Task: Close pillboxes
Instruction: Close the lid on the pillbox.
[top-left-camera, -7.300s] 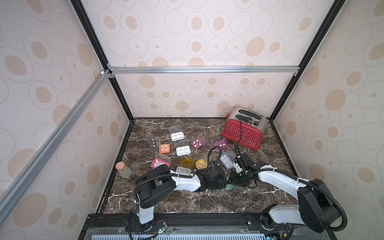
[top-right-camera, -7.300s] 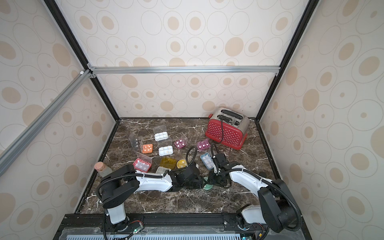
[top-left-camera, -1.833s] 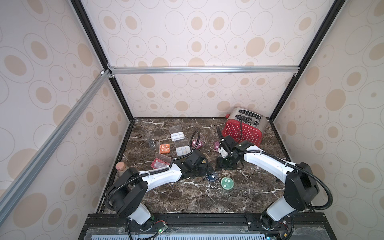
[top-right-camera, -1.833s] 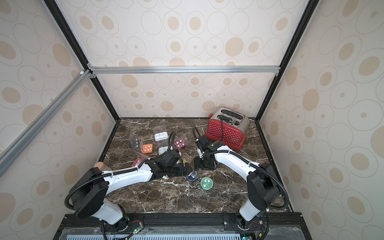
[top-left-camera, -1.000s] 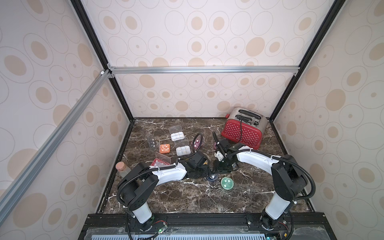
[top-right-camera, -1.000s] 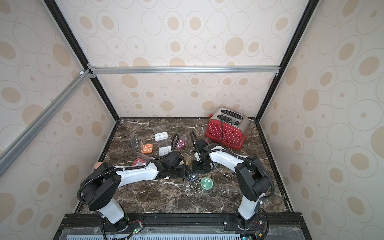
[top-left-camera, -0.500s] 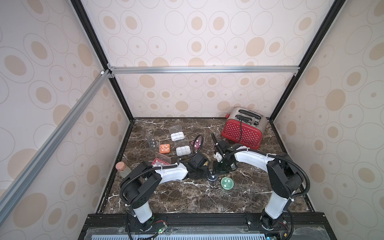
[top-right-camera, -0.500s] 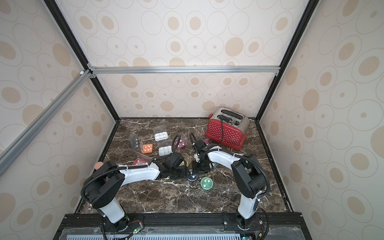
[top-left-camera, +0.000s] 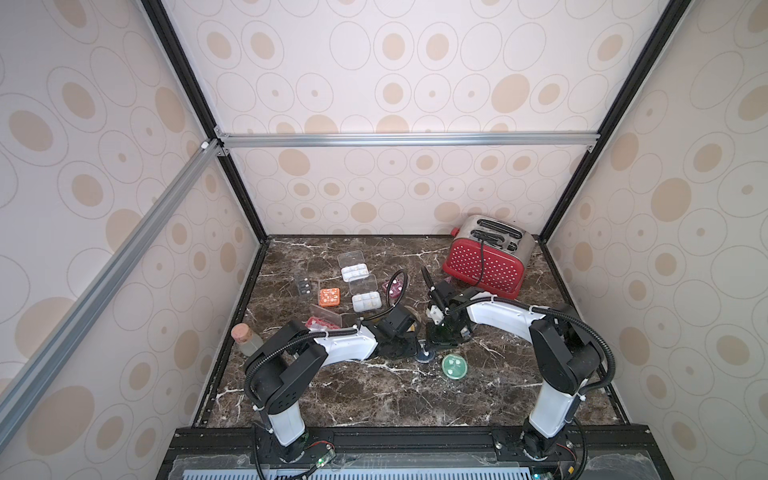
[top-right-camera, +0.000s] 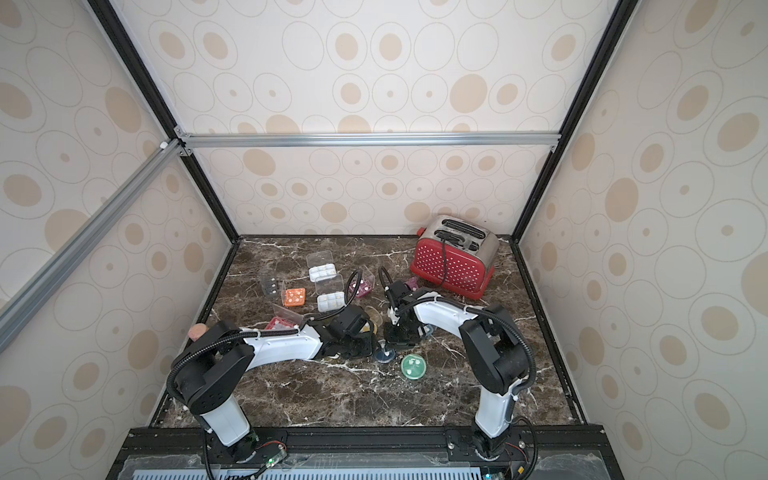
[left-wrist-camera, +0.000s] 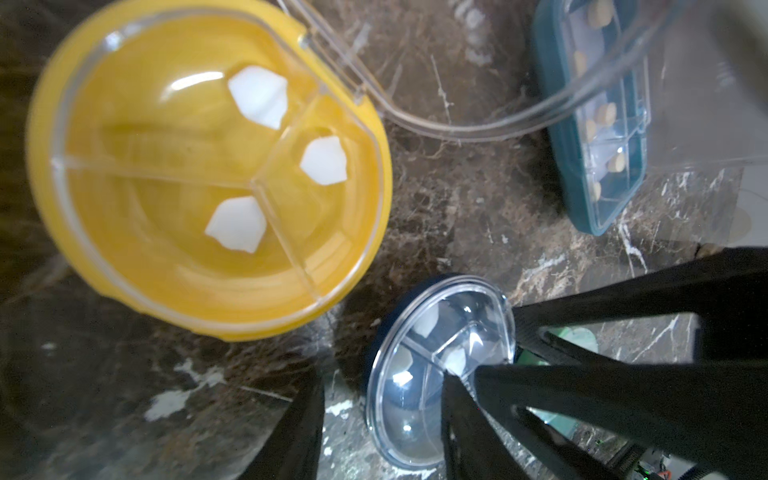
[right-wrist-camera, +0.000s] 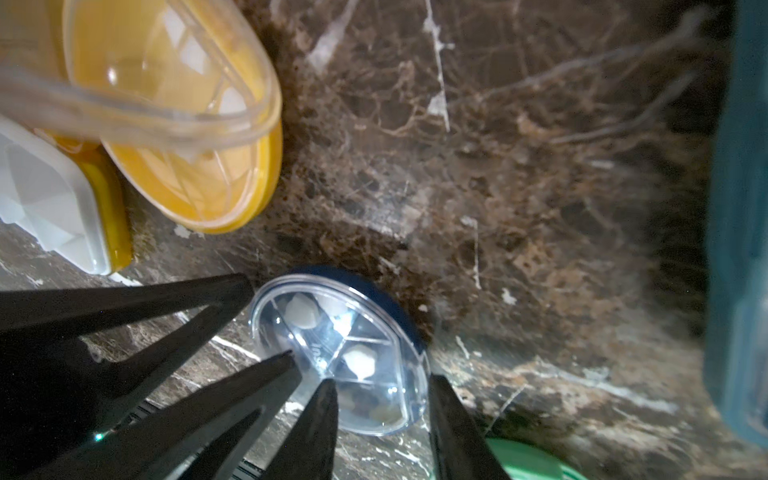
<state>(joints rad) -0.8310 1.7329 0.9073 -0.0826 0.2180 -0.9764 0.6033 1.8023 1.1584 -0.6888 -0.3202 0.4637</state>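
Round navy pillbox (right-wrist-camera: 349, 332), glossy clear domed lid on top, sits between the right gripper (right-wrist-camera: 380, 380)'s black tapered fingers. Clamped? Can't tell. Left gripper (left-wrist-camera: 382, 374) straddles it, jaws apart. Glossy yellow pillbox (left-wrist-camera: 187, 166) lies just beyond, lid open.

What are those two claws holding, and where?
Nothing is clearly gripped. The left gripper and right gripper, jaws apart, both reach onto the clear lid of the navy round pillbox, which sits on the table.

Take the red toaster (top-left-camera: 484, 266) as your landmark. In front of it, the left gripper (top-left-camera: 409, 349) and right gripper (top-left-camera: 438, 337) meet low beside the navy round pillbox (top-left-camera: 424, 355). The green round pillbox (top-left-camera: 454, 366) lies just beyond, farther from the toaster. You can't tell from here how the jaws stand.
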